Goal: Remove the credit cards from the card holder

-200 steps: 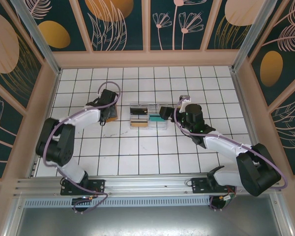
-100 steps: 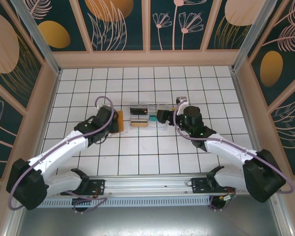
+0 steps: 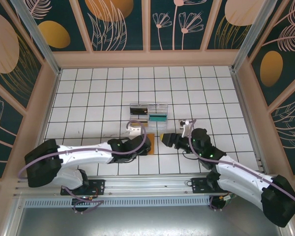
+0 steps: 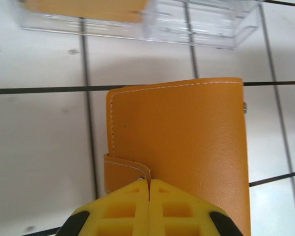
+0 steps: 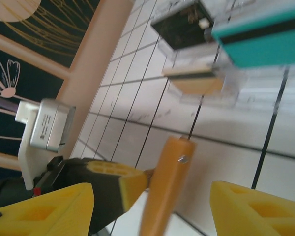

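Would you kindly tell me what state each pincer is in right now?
Left pincer: closed on the card holder.
Right pincer: open, short of it.

desk (image 3: 88, 98): white square tiles, dark grout lines. clear compartmented plastic tray (image 3: 162, 107) lies flat on it near centre. tan card holder (image 3: 148, 137) sits just on the near side of the tray, apart from it; can't tell if it touches the tiles.

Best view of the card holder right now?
Left wrist: the card holder shows large and sharp, with its closed orange face, stitching and strap. Right wrist shows it edge-on, blurred. Top external: small, at the left hand.
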{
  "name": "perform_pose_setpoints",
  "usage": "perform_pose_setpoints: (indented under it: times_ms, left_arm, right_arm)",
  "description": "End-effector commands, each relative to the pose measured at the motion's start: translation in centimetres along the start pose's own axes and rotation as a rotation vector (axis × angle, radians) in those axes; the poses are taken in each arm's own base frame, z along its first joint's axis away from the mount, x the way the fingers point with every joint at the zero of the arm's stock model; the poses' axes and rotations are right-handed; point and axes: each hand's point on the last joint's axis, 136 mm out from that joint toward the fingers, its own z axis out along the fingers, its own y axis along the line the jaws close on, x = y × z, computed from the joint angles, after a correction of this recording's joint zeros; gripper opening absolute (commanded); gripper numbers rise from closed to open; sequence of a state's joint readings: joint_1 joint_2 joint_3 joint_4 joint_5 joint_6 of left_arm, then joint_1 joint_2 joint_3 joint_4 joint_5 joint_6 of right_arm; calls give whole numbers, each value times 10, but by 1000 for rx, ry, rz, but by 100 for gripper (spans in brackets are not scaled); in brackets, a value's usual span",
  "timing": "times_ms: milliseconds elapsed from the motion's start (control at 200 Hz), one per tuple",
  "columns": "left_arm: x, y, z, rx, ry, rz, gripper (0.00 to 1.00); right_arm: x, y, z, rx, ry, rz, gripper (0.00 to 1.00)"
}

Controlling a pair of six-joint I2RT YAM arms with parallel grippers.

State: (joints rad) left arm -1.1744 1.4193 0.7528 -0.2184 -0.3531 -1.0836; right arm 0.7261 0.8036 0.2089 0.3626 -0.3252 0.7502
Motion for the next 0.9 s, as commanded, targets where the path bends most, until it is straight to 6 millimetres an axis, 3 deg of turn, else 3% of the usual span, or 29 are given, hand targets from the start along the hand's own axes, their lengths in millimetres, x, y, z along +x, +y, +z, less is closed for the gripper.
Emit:
perform_pose_setpoints:
  times_ms: [0,225,395,500,591,671,731,896]
  left_arm:
    - [-18,-30,-2,79,-69,-80,0]
    - [-14,-35,-3,124,-59,-89,0]
    - [-11,-39,-5,149,-52,-91,0]
    - [-11,-40,-8,159,-53,-91,0]
    - [-10,-40,-9,162,-50,-90,0]
    - [-10,-40,-10,161,-50,-87,0]
    - [-12,-34,-12,137,-61,-81,0]
    - [-21,-5,-27,66,-126,-98,0]
  right_arm:
    - [5,12,1,-65,9,73,64]
    - [25,-4,18,-27,89,107,61]
    - [29,-7,31,-23,124,108,65]
    - [31,-8,38,-24,142,108,62]
    - [30,-8,42,-23,146,106,43]
    - [30,-10,43,-12,147,102,14]
    - [28,-13,43,12,140,100,0]
    - [29,-31,35,83,134,107,0]
